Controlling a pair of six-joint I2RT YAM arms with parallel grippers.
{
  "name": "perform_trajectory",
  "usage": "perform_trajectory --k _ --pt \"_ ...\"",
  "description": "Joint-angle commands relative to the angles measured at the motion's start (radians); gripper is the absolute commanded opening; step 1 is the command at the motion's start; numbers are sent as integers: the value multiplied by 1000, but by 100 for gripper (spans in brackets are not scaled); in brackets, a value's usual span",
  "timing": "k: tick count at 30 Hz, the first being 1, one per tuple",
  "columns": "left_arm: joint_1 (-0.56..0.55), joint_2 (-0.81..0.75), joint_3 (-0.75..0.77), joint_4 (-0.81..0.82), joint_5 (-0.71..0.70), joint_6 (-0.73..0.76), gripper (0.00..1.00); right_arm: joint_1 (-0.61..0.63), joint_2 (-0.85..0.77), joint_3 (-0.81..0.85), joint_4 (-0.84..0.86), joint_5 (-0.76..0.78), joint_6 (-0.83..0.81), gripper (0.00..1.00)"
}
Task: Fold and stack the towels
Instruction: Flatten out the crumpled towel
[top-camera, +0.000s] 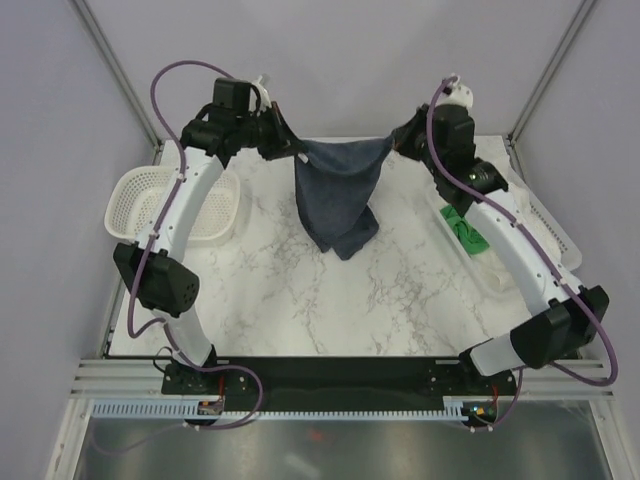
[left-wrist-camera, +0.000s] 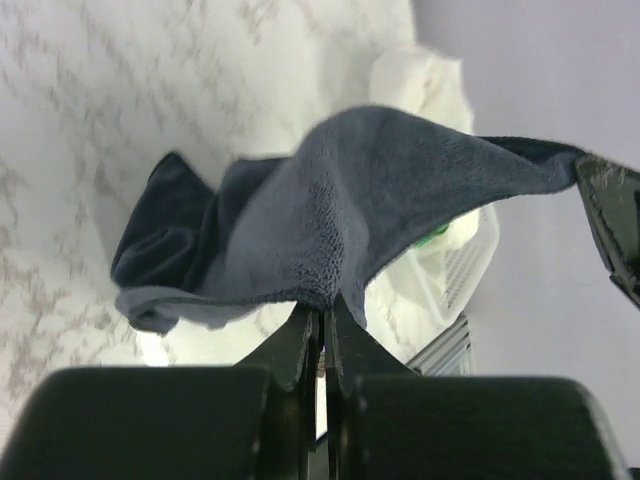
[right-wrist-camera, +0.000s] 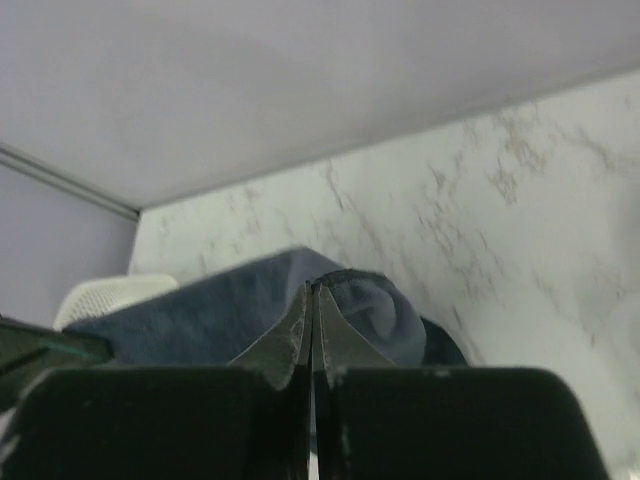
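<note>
Your left claw (top-camera: 292, 152) and right claw (top-camera: 396, 143) each clamp top corner of navy towel (top-camera: 338, 195), upper centre of frame; edge stretched side to side, tail apparently touching bench (top-camera: 300, 300).

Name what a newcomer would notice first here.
The navy towel hangs stretched between the left gripper and the right gripper. Each is shut on an upper corner over the far middle of the marble table, and the towel's lower end seems to rest on the surface. Next comes the green towel, lying in the white basket at the table's right edge.
</note>
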Motion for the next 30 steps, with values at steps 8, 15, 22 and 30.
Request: perform_trajectory --k 8,15,22,30 --pt "-83 -180 -745 25 -47 110 2 15 -396 -828 233 -191 221 0" --pt "-85 -54 -755 173 -86 107 5 18 -364 -911 273 -171 191 0" --pt "-85 143 -600 231 -55 136 26 19 -271 -969 356 -154 177 0" --pt "-82 198 -546 262 -55 186 50 19 -241 -979 356 -119 166 0"
